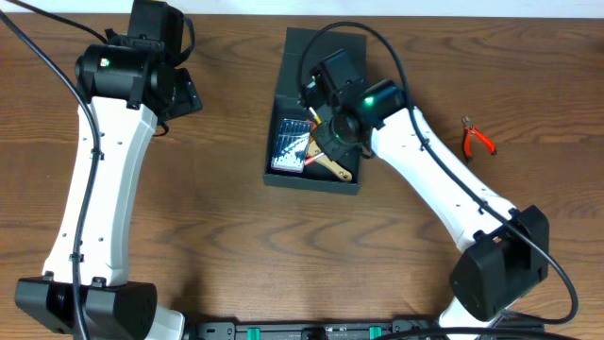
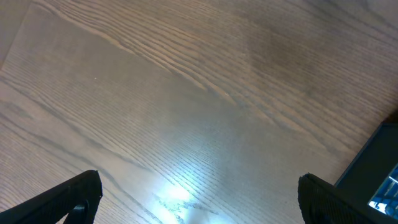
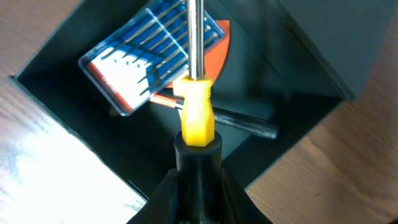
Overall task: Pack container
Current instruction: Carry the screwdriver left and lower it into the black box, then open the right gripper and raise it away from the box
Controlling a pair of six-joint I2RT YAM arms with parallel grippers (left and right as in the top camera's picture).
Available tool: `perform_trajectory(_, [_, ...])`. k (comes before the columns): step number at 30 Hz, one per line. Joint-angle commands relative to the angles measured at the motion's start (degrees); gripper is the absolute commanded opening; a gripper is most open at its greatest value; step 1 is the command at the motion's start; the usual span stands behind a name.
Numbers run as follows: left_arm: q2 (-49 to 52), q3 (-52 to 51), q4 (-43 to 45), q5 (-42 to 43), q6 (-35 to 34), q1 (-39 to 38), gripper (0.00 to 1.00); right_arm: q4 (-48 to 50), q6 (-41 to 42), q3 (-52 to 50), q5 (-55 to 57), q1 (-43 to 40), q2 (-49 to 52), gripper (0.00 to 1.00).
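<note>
The dark teal-black container lies open in the middle of the table with its flap lid folded back at the far side. Inside lie a blue case of silver bits and a tan-handled tool. My right gripper hovers over the container, shut on a screwdriver with a yellow and black handle and a silver shaft pointing into the box. The right wrist view shows the blue case and the container wall below. My left gripper is open and empty over bare wood, left of the container.
Orange-handled pliers lie on the wooden table right of the container. A corner of the container shows at the right edge of the left wrist view. A black rail runs along the table's front edge.
</note>
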Motion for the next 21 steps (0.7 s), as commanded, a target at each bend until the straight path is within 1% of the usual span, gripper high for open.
perform_trajectory(1, [0.17, 0.13, -0.24, -0.59, -0.5, 0.24, 0.98, 0.28, -3.26, 1.03, 0.04, 0.68, 0.13, 0.01])
perform_trajectory(9, [0.17, 0.13, -0.24, -0.59, -0.5, 0.24, 0.98, 2.05, -3.61, -1.55, 0.02, 0.63, 0.15, 0.01])
perform_trajectory(21, [0.17, 0.13, -0.22, -0.59, -0.5, 0.24, 0.98, 7.67, -3.58, -12.04, 0.02, 0.68, 0.17, 0.01])
